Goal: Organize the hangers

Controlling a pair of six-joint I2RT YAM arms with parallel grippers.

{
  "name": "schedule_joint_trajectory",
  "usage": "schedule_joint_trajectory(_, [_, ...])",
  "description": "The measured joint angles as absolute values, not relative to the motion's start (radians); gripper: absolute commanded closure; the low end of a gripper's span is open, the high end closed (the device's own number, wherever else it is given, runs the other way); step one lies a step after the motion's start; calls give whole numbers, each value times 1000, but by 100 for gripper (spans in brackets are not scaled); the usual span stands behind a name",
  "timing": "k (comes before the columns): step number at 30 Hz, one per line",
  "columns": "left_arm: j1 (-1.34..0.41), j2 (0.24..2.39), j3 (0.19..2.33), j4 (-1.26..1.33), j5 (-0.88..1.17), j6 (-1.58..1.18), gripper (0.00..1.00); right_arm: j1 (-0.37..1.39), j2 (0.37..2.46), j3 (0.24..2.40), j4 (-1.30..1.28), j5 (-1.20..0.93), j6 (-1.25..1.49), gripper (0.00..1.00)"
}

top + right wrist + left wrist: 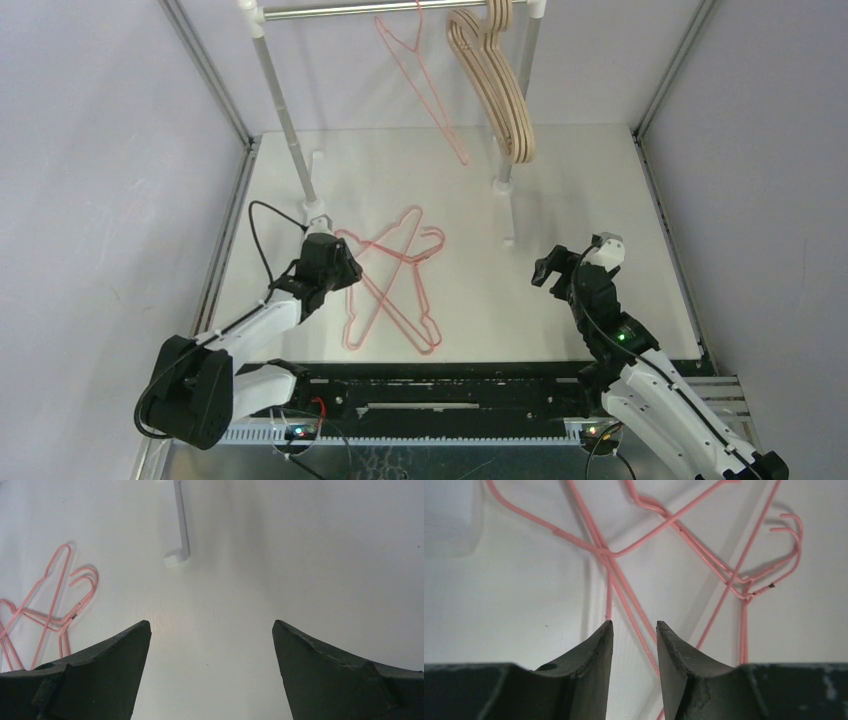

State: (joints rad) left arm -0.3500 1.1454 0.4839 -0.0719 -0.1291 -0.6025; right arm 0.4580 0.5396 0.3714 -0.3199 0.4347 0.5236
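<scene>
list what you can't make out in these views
1) top view: count of the pink hangers on the table; wires cross and the left gripper covers one end
2) top view: count of the beige hangers, packed tight; hooks cut by the top edge
3) left wrist view: whether the wires touch a finger, which hides their lower ends
4) right wrist view: most of the pink hangers, cut by the left edge

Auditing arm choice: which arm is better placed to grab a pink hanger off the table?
Left. The left gripper hovers over the crossed pink hangers, two wires between its fingertips. The right gripper, wide open, is over bare table.
</scene>
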Motion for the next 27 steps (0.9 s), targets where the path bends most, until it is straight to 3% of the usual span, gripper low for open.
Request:
schedule_joint_trajectory(15, [-313,1261,470,-67,-128,-598,50,458,543,368,-303,435,523,0])
schedule_joint_trajectory(16, [-313,1267,471,-59,-125,-596,55,458,543,368,-303,435,523,0])
schedule_joint_trajectory(17, [-313,1273,471,-49,-123,-595,66,458,543,368,-303,435,523,0])
schedule_joint_trajectory(18, [-312,1280,472,-38,-120,-595,87,458,544,368,-303,435,523,0])
schedule_joint_trajectory(19, [-312,1291,472,-28,-114,-591,98,458,544,368,-303,435,523,0])
schedule_joint_trajectory(27, [-311,1375,474,115,-21,-587,100,458,544,368,-303,436,522,0])
